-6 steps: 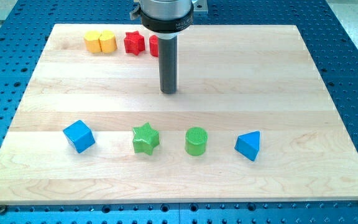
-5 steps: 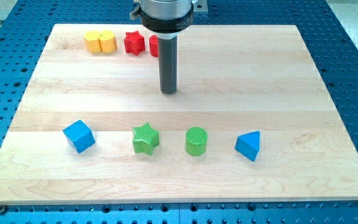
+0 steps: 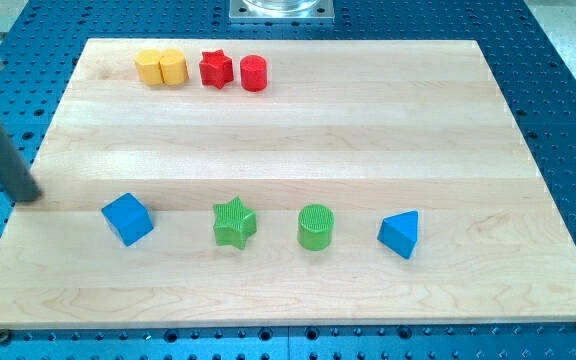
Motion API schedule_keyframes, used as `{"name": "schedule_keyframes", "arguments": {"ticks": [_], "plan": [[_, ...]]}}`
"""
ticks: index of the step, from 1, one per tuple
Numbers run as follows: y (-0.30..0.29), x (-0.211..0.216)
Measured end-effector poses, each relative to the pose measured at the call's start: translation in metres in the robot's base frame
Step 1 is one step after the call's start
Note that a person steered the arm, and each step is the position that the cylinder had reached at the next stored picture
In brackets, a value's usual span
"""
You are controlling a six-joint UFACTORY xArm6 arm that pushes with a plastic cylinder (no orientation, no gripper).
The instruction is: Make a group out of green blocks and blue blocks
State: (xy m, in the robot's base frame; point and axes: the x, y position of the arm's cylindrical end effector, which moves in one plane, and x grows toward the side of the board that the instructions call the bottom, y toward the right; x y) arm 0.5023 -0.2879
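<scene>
A blue cube [image 3: 127, 219], a green star [image 3: 234, 222], a green cylinder [image 3: 316, 227] and a blue triangular block [image 3: 400, 234] lie in a row across the lower part of the wooden board [image 3: 388, 110], each apart from the others. My tip [image 3: 27, 195] is at the board's left edge, left of and slightly above the blue cube, with a clear gap between them. The rod slants up to the view's left edge.
Two yellow blocks [image 3: 161, 67] sit touching at the board's top left. A red star [image 3: 216, 69] and a red cylinder [image 3: 254, 73] stand just right of them. A blue perforated table surrounds the board.
My rod has swept from the upper middle of the board to its left edge, uncovering the red cylinder. No block has moved.
</scene>
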Motion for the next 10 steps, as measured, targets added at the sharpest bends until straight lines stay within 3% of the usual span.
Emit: {"name": "schedule_keyframes", "arguments": {"ticks": [1, 6, 8, 10], "plan": [[0.010, 0.009], [0.319, 0.050], [0.399, 0.058], [0.312, 0.013]]}}
